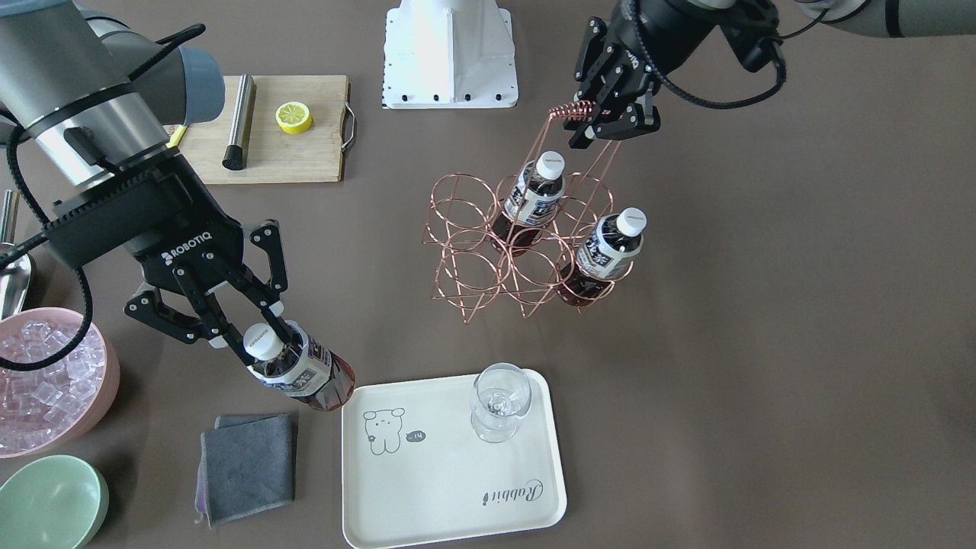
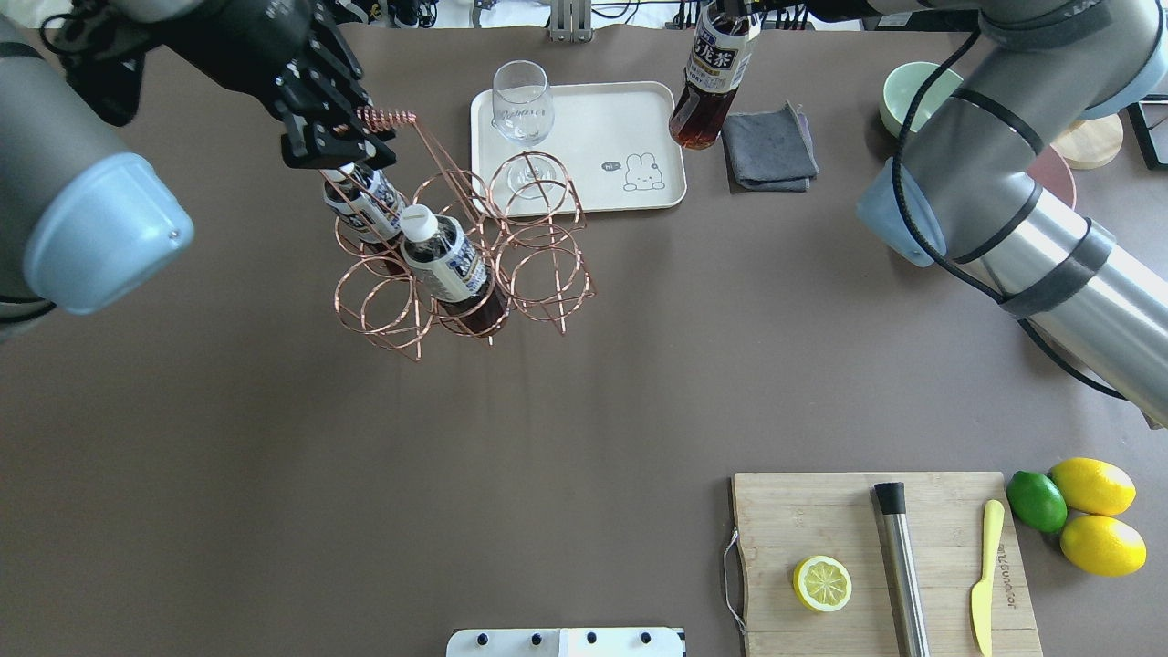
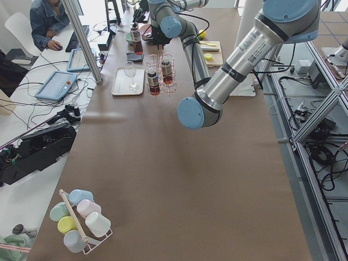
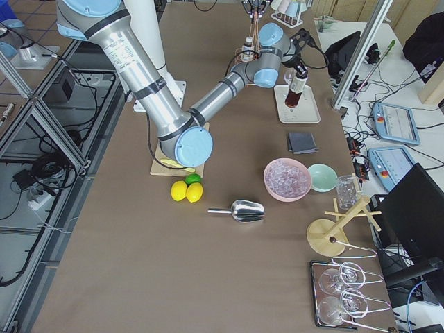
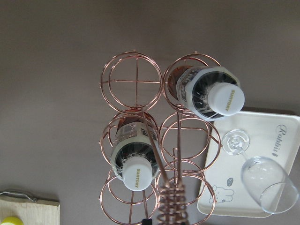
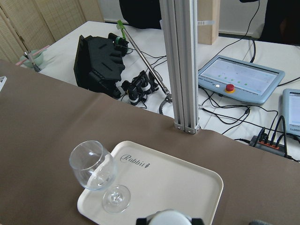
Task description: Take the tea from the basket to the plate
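Observation:
My right gripper (image 1: 255, 335) is shut on a tea bottle (image 1: 301, 372) at its neck and holds it tilted above the table, just beside the plate's (image 1: 450, 488) edge and over the grey cloth's corner. The bottle also shows in the overhead view (image 2: 712, 78). My left gripper (image 1: 602, 122) is shut on the coiled handle (image 2: 383, 117) of the copper wire basket (image 1: 465, 267). Two more tea bottles (image 1: 534, 197) (image 1: 610, 248) stand in basket cells. A stemmed glass (image 1: 499, 400) stands on the plate.
A grey cloth (image 1: 248, 465) lies beside the plate. A pink bowl of ice (image 1: 46, 381) and a pale green bowl (image 1: 49, 503) are near my right arm. A cutting board (image 2: 881, 557) holds a lemon half, a metal bar and a yellow knife.

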Robot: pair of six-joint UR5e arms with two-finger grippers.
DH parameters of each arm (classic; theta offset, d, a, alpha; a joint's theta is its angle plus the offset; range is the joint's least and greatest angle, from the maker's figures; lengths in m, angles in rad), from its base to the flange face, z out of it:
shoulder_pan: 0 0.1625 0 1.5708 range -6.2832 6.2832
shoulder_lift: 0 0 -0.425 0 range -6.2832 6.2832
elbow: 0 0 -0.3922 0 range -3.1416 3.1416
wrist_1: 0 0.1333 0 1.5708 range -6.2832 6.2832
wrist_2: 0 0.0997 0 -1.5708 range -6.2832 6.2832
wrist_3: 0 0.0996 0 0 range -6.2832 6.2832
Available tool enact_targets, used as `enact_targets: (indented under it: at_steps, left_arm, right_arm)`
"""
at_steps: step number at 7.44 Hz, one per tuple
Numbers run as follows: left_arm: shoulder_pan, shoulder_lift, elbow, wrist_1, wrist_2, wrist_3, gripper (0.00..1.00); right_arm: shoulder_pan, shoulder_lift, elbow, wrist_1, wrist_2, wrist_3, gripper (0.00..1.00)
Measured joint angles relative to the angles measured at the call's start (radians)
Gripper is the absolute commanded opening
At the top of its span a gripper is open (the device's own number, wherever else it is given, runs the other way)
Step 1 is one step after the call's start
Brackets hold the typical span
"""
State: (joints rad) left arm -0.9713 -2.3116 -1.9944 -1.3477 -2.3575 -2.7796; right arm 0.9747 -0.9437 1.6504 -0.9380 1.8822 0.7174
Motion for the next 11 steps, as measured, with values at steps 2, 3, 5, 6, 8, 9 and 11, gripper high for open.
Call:
enact_targets:
  at_steps: [2, 3, 5, 6, 8, 9, 11]
  left_arm:
    - [-0.134, 0.083, -0.003, 0.007, -0.086, 0.161, 0.0]
    - [-0.183, 0.121, 0.013, 0.015, -0.11, 0.246, 0.0]
    - [-0.246, 0.146, 0.074, 0.1, -0.118, 0.437, 0.0]
    - [-0.294, 0.149, 0.107, 0.161, -0.114, 0.571, 0.0]
    - [-0.398, 0.15, 0.196, 0.244, -0.085, 0.852, 0.0]
    - [-0.437, 0.149, 0.241, 0.266, -0.034, 0.951, 0.0]
    - [-0.493, 0.134, 0.344, 0.277, 0.016, 1.058, 0.0]
  right_arm:
    - [-0.008, 0.083, -0.153, 0.065, -0.071, 0.013, 0.0]
    - [-0.026, 0.118, -0.211, 0.092, -0.113, 0.035, 0.0]
    - [-0.1, 0.151, -0.265, 0.124, -0.229, 0.059, 0.0]
    - [-0.127, 0.157, -0.284, 0.135, -0.266, 0.063, 0.0]
    - [-0.159, 0.16, -0.305, 0.144, -0.313, 0.065, 0.0]
    - [-0.171, 0.159, -0.311, 0.145, -0.331, 0.065, 0.0]
    - [-0.196, 0.153, -0.329, 0.175, -0.369, 0.065, 0.0]
